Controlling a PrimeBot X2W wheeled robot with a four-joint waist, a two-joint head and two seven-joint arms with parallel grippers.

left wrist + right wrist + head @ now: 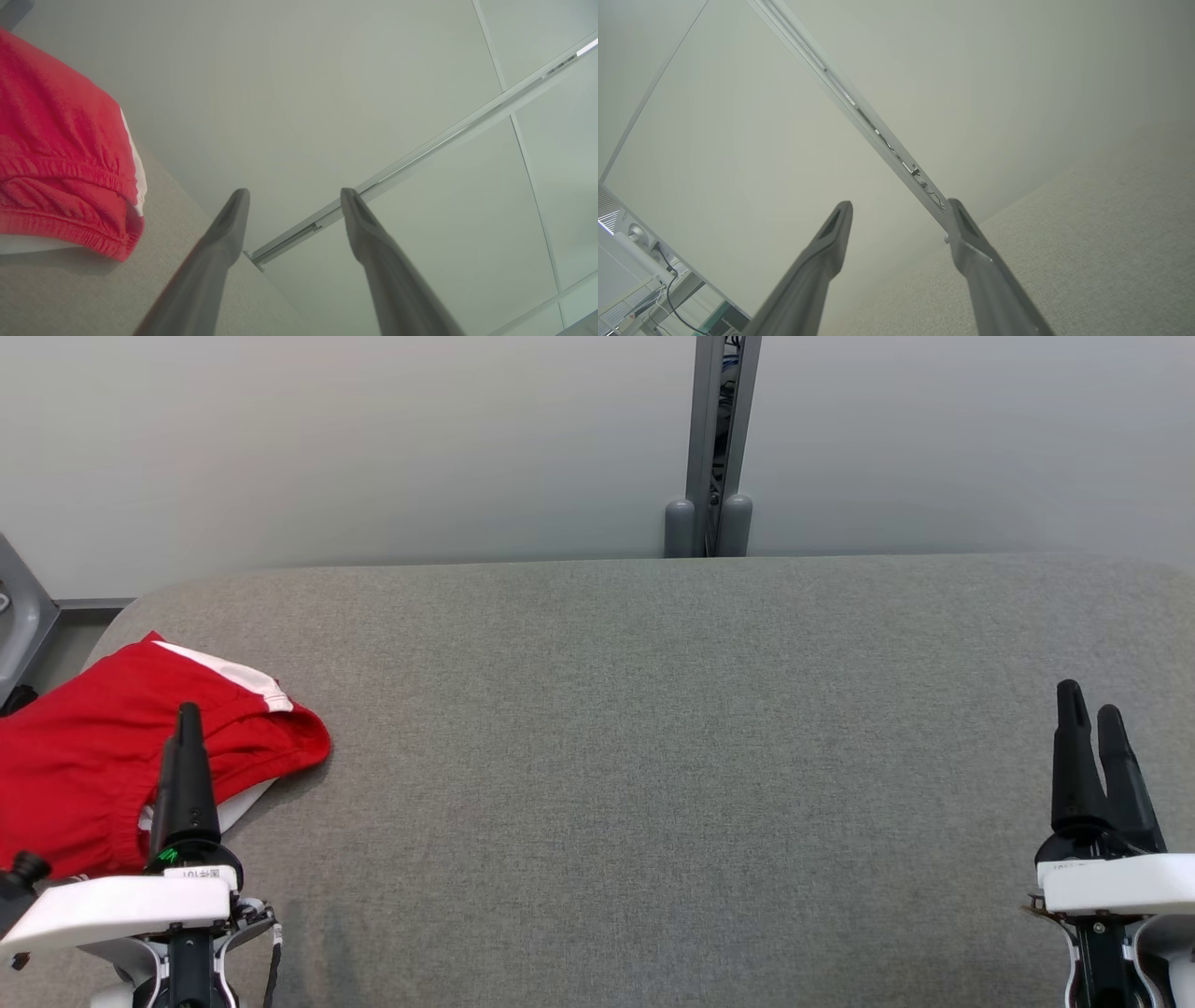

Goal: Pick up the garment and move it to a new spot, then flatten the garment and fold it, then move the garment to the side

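Note:
A crumpled red garment [84, 756] with white trim lies at the left end of the grey fabric-covered table [653, 756]. In the left wrist view the garment [56, 154] lies bunched to the left of the fingers, its elastic hem facing the camera. My left gripper [187, 719] is at the lower left and overlaps the garment's right part in the head view. It is open [295, 192], with nothing between its fingers. My right gripper [1089, 700] is far off at the lower right over bare table, also open [900, 205] and empty.
A pale wall runs behind the table, with a grey metal post [714, 448] at its middle. The table's left corner is rounded, and a grey frame part [23, 616] stands beyond it. Bare grey table [1087, 242] stretches between the two grippers.

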